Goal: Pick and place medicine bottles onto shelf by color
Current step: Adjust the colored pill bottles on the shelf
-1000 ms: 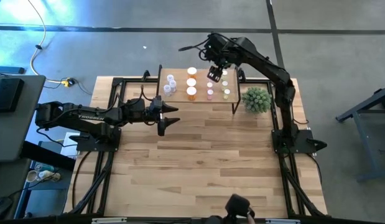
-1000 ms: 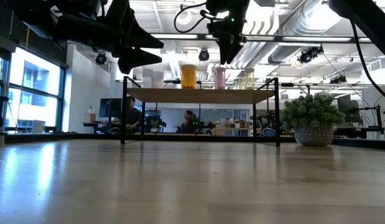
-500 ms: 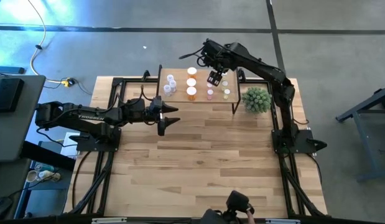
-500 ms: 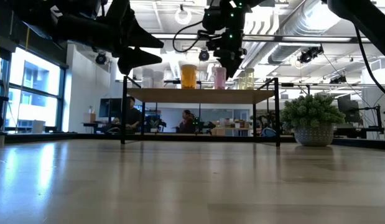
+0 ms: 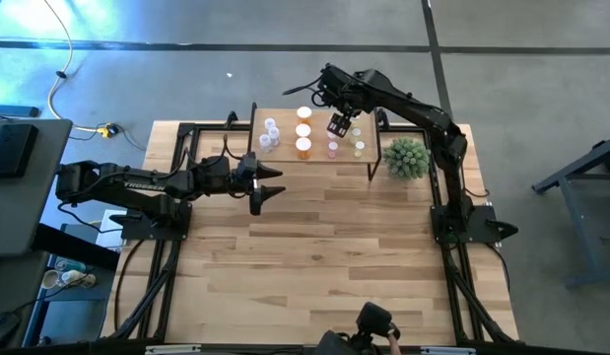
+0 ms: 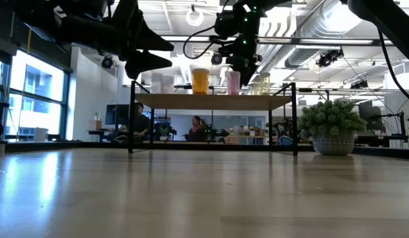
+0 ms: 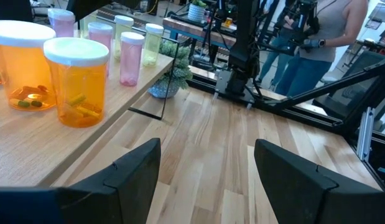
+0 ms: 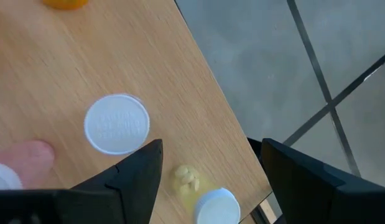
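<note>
The medicine bottles [image 5: 303, 130] are all standing on the shelf [image 5: 285, 146] in rows by color, clear ones at one end, then orange, pink and pale yellow-green; no bottle is showing on the table [image 5: 324, 256] itself, so the sorting is looking close to finished. The right gripper [image 5: 337, 125] is hanging above the shelf, over the pink and yellow-green rows, with its jaws spread wide and nothing between them; the left gripper [image 5: 268, 186] is waiting over the table just beside the shelf's near corner, its jaws also spread and empty.

The danger I am seeing is for the standing bottles; they are packed near each other, so a finger of the right gripper going sideways while low could be knocking one over, and that one could be pushing its neighbour. In the right wrist view a yellow-green bottle [image 8: 204, 194] is standing quite near the shelf's far edge; beyond that edge there is only floor, so a small bump could be sending it off.

Room for moving is good upward and toward the table's middle, which is lying open; the potted plant [image 5: 406, 158] is standing just beside the shelf's right end, so a retreat in that direction is tighter.
</note>
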Available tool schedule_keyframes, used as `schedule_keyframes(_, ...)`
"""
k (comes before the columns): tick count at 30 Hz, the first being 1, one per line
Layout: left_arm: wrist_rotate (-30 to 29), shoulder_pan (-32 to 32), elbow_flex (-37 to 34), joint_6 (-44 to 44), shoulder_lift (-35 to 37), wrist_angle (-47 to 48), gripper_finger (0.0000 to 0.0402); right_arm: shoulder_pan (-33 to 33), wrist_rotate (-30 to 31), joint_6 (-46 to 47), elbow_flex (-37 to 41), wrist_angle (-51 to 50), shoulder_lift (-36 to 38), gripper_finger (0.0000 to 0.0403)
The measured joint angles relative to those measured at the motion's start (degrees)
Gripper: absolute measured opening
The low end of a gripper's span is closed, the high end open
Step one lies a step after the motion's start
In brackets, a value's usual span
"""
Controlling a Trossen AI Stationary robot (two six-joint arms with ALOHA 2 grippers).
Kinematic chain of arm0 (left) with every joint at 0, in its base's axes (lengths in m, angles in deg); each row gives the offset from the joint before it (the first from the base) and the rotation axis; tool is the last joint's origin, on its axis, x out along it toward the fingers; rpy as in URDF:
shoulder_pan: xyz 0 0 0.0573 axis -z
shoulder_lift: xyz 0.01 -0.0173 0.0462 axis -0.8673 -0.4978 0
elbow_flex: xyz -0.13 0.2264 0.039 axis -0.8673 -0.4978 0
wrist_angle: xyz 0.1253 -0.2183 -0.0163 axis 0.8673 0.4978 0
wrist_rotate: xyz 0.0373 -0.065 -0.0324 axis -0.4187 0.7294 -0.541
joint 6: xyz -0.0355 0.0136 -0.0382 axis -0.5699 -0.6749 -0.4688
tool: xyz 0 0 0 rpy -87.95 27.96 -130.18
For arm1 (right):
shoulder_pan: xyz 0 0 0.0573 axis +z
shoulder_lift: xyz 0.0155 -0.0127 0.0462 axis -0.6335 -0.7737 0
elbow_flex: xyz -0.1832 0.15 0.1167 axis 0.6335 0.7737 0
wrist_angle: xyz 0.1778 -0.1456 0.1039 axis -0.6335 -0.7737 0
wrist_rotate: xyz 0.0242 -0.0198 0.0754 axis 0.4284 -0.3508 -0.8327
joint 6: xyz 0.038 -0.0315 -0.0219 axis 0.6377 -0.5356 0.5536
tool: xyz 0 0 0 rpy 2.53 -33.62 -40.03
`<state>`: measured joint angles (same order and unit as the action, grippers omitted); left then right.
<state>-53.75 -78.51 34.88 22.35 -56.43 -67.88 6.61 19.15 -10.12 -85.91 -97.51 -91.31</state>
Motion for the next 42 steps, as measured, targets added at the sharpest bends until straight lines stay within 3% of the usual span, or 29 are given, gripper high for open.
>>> schedule_keyframes(24, 0.00, 0.01, 0.01, 0.00, 0.00, 0.00, 0.0250, -0.07, -0.81, -1.49, -1.77, -1.43, 2.55, 0.0263)
schedule_keyframes(42, 0.00, 0.00, 0.00, -0.02, 0.00, 0.00, 0.0250, 3.27, -3.06, -3.67, -1.66, -11.33, 3.74, 0.0263)
